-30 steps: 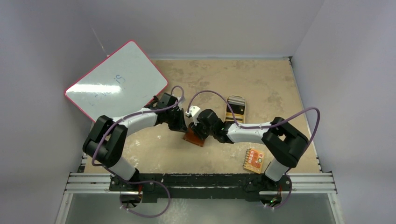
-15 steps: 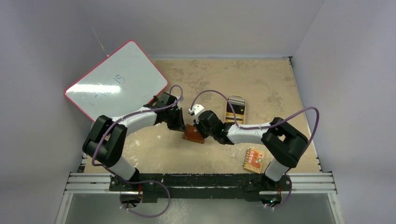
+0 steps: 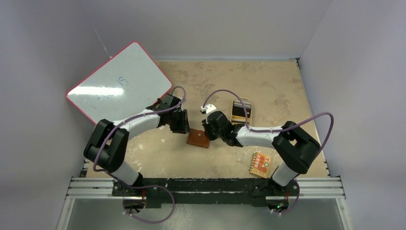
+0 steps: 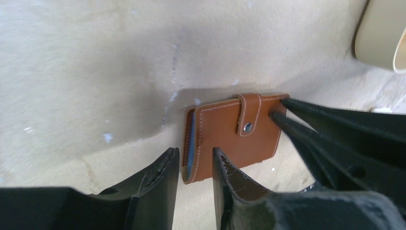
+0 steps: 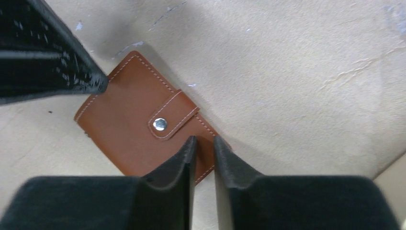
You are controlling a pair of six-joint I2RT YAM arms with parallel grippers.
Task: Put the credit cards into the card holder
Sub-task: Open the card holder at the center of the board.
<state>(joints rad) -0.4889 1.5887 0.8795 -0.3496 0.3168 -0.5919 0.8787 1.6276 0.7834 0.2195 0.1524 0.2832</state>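
Closest to me, off to the right, lies the orange-red spiral notebook, which has no part in this job. Mid-desk, between my two arms, the card holder lies flat and shut, with its snap tab fastened and facing up.

The left pincer hovers at the holder's left end with its fingers apart and nothing gripped. The right pincer sits at the opposite end with only a sliver of gap. Its tips are right at the holder's edge, and I see nothing nipped between them.

I read the step in hand as getting this holder open. To do that well, I would press the left end down so the leather cannot skate. Then I would bring the right fingers round to the tab's free end and peel upward rather than tug sideways.

The holder's long axis runs roughly left to right across the desk, one short end toward each pincer. Bluish pocket edges show at the left end. As best I can tell, the tab wraps over the far long edge.

Farther back to the right stands the tan dish. A dark patch in it could be one of the credit cards, but it is too small to be sure. Farthest away, at the left, leans the red-rimmed whiteboard.
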